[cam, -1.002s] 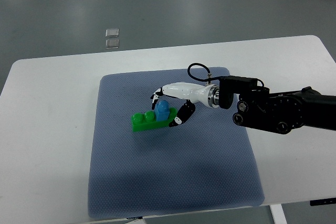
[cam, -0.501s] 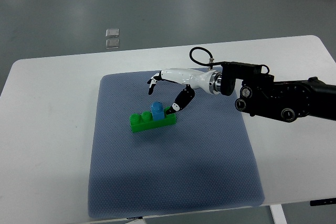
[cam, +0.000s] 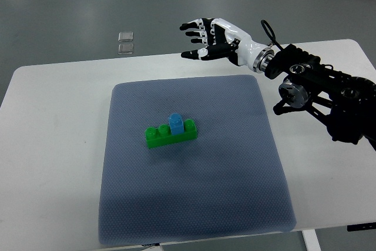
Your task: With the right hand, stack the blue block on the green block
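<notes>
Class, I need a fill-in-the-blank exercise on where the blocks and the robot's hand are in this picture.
1. The blue block sits on top of the ____ block.
2. Both blocks rest on a grey-blue ____ on the white table.
3. The right hand holds nothing; its fingers are ____.

Missing words: green; mat; open

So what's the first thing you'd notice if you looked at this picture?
Probably the right hand, white and black, held up in the air over the far edge of the table with its fingers spread and nothing in it. Next, the bright blue block sitting on top of the green block in the middle of the blue-grey mat.
</notes>
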Available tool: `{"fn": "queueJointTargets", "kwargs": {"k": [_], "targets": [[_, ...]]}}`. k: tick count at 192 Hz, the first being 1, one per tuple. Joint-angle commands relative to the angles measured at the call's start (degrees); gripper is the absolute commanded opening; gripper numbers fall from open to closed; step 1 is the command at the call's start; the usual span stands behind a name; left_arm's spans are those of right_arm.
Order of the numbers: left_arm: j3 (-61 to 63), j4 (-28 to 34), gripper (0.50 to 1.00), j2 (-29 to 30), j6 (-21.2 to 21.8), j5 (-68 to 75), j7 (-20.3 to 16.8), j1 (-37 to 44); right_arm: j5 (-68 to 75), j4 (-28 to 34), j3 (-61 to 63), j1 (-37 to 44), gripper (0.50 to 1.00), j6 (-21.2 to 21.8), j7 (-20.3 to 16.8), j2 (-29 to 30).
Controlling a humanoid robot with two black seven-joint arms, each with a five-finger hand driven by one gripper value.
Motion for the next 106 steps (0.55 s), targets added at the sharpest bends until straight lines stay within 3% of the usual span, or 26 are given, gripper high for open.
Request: {"fn": "queueJointTargets", "kwargs": {"k": [1, 22, 23, 36, 106], "targets": [[0.1, -0.1, 1.000, 0.0, 0.0, 0.0, 0.0, 0.0, 9.9, -2.2, 3.9, -3.5, 0.903, 0.5, 0.1, 2.4], [0.1, -0.3, 1.000, 0.0, 0.0, 0.0, 0.0, 0.0, 15.3, -4.9, 5.5, -4.6, 0.915, 1.8, 0.1, 3.8], [0.1, -0.4, 1.000, 0.0, 0.0, 0.0, 0.0, 0.0, 19.2, -7.3, 7.2, -5.6, 0.917, 3.2, 0.2, 5.1], [0.0, -0.4, 1.000, 0.0, 0.0, 0.0, 0.0, 0.0, 22.2, -8.6, 9.2, -7.1, 0.919, 4.8, 0.8, 7.2], [0.1, -0.5, 1.000, 0.0, 0.0, 0.0, 0.0, 0.3, 22.9, -14.4, 13.9, -10.2, 0.919, 5.5, 0.7, 10.3]]}}
